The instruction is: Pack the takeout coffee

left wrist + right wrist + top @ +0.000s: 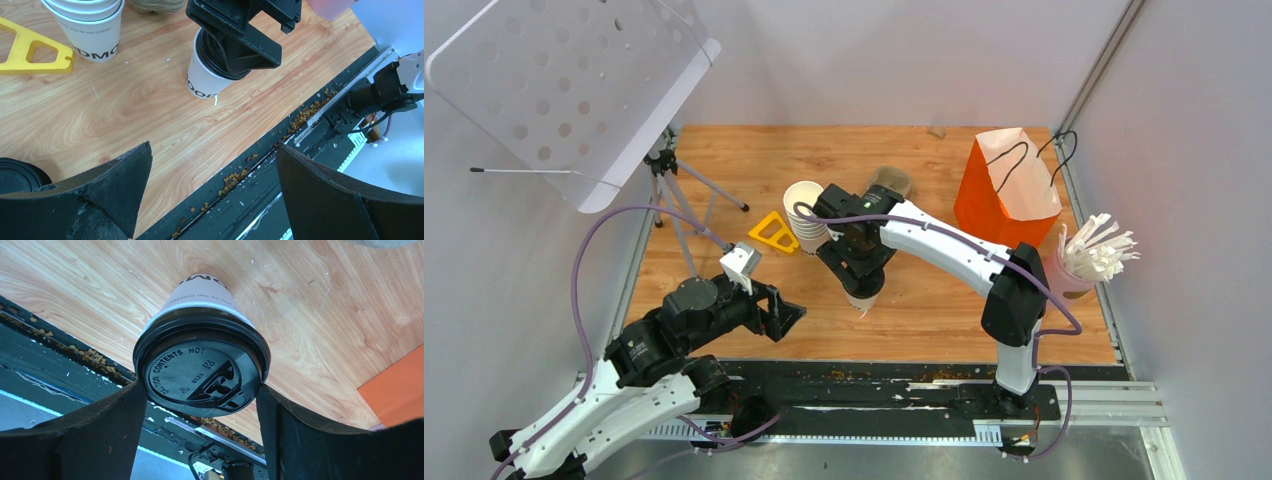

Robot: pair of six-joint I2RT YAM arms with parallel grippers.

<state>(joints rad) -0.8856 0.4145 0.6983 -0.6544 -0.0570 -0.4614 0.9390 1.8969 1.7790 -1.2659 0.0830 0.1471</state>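
Robot lab test cell, plain white walls (pixel 874 60), wood-grain tabletop (pixel 924 315), tripod (pixel 662 163), perforated panel (pixel 564 90).

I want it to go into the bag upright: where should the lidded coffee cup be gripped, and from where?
Grip the takeout coffee at the rim of its black lid, from straight above, one finger on each side. The cup narrows downward, so the wide rim should not slip through. The right gripper clasps it this way.

Left claw (pixel 214 147) agape near base; right claw (pixel 201 390) clamped, arm outstretched
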